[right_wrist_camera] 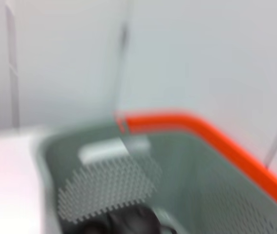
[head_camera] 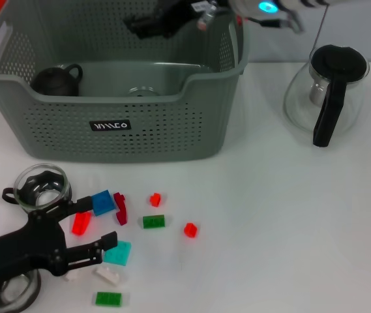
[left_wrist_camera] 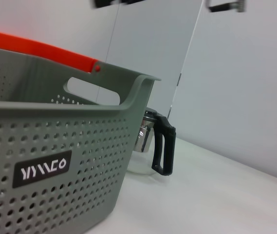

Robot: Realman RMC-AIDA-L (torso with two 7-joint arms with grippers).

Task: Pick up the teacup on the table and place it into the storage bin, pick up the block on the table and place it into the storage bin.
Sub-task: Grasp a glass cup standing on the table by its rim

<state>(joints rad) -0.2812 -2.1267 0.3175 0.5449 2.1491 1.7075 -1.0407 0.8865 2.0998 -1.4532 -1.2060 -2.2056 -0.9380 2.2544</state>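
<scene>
Two items in bin: we see a dark teapot-like pot (head_camera: 56, 79) at the far left inside the storage bin (head_camera: 117, 124), and a clear glass piece (head_camera: 145, 91) near the middle of its floor; whether that is a teacup we cannot tell.
Teacup left out: a glass teacup (head_camera: 40, 186) sits on the table (head_camera: 283, 228) near left, in front of the bin.
Blocks: none visible in the bin; all lie scattered near left, among them a teal block (head_camera: 118, 252).
Left gripper (head_camera: 102, 246): low over the blocks, jaws parted, holding nothing, tips just beside the teal block.
Right gripper (head_camera: 165, 19): above the bin's far right corner; we cannot tell how its jaws stand or whether it carries anything.
Bystander: a glass coffee pot (head_camera: 327, 91) stands far right.
Progress, our judgement: some teaware looks binned; block step not yet done.
</scene>
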